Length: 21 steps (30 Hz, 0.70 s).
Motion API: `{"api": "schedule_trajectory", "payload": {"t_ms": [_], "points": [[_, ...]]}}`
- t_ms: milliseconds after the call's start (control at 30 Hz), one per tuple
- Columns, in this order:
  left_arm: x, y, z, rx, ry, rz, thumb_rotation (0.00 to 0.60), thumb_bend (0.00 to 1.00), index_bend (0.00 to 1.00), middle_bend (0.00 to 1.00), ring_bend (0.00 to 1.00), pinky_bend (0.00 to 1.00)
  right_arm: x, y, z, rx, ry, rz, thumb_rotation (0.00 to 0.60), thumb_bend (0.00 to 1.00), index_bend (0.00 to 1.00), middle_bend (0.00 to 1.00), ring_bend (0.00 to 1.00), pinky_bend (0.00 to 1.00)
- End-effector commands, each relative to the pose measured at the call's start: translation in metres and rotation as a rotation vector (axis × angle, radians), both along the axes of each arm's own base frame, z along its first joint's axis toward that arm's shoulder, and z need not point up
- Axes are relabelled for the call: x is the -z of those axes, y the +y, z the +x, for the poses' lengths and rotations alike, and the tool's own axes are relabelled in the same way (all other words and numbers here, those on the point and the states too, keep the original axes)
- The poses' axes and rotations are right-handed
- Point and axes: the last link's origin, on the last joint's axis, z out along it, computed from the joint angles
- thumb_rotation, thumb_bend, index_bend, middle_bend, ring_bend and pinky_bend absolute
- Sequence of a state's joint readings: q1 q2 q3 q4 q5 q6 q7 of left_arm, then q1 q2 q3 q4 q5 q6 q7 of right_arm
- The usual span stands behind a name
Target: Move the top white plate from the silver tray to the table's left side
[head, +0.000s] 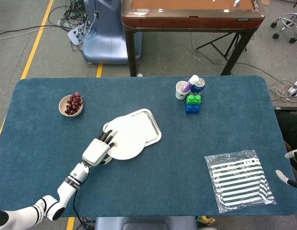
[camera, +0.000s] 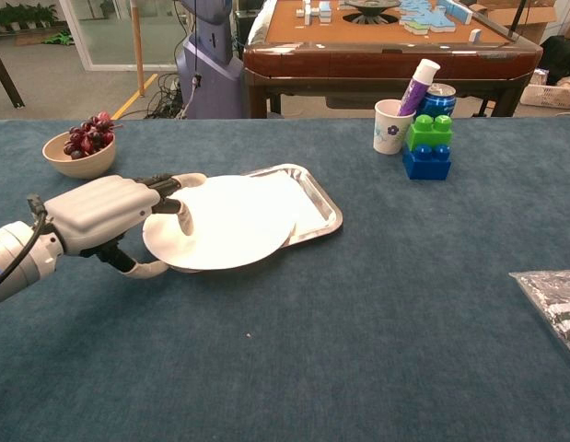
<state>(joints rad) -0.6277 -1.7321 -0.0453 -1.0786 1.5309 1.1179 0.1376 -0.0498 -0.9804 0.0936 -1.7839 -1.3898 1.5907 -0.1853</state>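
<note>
The white plate (head: 129,139) (camera: 231,230) lies tilted, its far right part over the silver tray (head: 153,125) (camera: 319,204) and its near left part jutting out past the tray. My left hand (head: 98,149) (camera: 105,216) grips the plate's left rim, with fingers (camera: 169,189) on top and the thumb (camera: 154,269) curled underneath. Something white shows in the tray under the plate; I cannot tell if it is another plate. My right hand (head: 293,171) hovers at the table's right edge, fingers apart and holding nothing.
A bowl of grapes (head: 71,105) (camera: 79,145) stands at the far left. A paper cup with a tube (head: 183,89), a can (camera: 438,97) and green and blue blocks (head: 192,103) (camera: 426,145) stand behind the tray to the right. A striped bag (head: 238,179) lies near right.
</note>
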Motion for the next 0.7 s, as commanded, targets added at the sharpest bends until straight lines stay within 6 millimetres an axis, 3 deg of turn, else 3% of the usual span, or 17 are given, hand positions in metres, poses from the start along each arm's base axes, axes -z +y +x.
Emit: {"api": "schedule_trajectory", "payload": {"t_ms": [33,333,700], "points": [[-0.0004,-0.0003,-0.0002,-0.001,0.0,0.0,0.6,0.29,0.37,0.0,0.0,0.15,0.0,0.0001,-0.0001,0.0,0.001,0.001,0.6,0.19,0.46,0.4,0.34,0.41],[-0.0016,-0.001,-0.0015,-0.003,0.002,0.004,0.6,0.37,0.37,0.0,0.0,0.15,0.0003,0.0,-0.0003,0.002,0.002,0.001,0.6,0.19,0.46,0.4,0.34,0.41],[-0.0037,-0.0022,-0.0021,-0.002,-0.001,0.007,0.6,0.4,0.42,0.0,0.0,0.15,0.0009,-0.0001,-0.0007,0.004,0.004,0.004,0.6,0.19,0.46,0.4,0.34,0.41]]}}
